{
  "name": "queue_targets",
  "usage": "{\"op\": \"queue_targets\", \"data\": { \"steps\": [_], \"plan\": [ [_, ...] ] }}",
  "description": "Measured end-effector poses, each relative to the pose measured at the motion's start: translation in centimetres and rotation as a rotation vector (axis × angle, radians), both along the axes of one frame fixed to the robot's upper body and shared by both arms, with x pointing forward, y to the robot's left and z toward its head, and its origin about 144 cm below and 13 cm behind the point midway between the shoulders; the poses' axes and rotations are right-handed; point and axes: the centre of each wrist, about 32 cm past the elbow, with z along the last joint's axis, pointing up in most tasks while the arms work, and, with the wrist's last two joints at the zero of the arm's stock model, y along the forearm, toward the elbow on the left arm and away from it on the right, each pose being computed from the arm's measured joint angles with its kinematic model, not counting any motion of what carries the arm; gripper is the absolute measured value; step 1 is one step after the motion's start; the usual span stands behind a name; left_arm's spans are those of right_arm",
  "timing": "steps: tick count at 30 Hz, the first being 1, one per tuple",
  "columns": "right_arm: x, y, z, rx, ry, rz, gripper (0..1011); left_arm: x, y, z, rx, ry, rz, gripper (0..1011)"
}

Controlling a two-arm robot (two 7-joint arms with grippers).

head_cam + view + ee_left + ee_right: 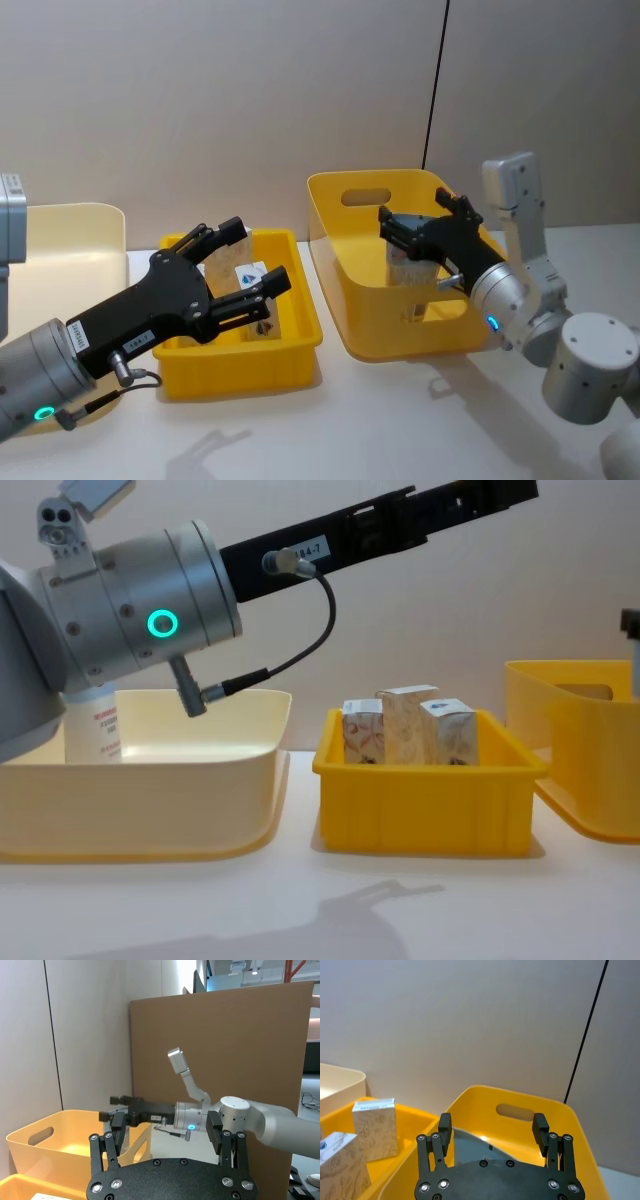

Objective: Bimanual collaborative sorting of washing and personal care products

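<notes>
Item: small beige floral-patterned cartons (405, 725), three standing upright and close together in the small yellow tray (430, 810), as seen side-on in the chest view. The head view has them largely covered by the left gripper (255, 255), which hovers over the tray released, fingers spread wide. One carton face with a blue mark shows between those fingers. A grey-topped whitish container (408, 270) stands inside the large yellow bin (400, 335), directly under the right gripper (413, 205), which is also released, jaws apart. Whether it touches the container cannot be told. The right wrist view gives a grey surface below its fingers (445, 1132) that is hard to make out, with two cartons in the tray off to one side. Item: white bottle (93, 730) with red print, upright in the cream bin (150, 800), seen from the chest and half hidden behind the left arm's housing. The large yellow bin is cut off at the chest view's right edge.
</notes>
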Motion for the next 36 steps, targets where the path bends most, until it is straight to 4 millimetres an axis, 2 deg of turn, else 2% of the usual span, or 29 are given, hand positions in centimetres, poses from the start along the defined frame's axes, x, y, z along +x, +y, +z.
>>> {"op": "queue_targets", "data": {
  "steps": [9, 18, 26, 36],
  "plan": [
    [-1.1, -0.2, 1.7, -0.001, -0.092, 0.006, 1001, 0.0, 0.0, 0.0, 0.0, 0.0, 0.0, 1003],
    [-1.7, -0.4, 2.5, -0.002, -0.156, 0.019, 1001, 0.0, 0.0, 0.0, 0.0, 0.0, 0.0, 1003],
    [-2.1, 0.0, 2.1, -0.001, -0.148, 0.027, 1001, -0.1, 0.0, -0.2, 0.008, 0.006, 0.021, 1003],
    [-4.1, 2.2, -0.2, 0.016, -0.1, 0.053, 1001, -1.1, 0.4, -1.3, 0.067, 0.026, 0.154, 1003]
  ]
}}
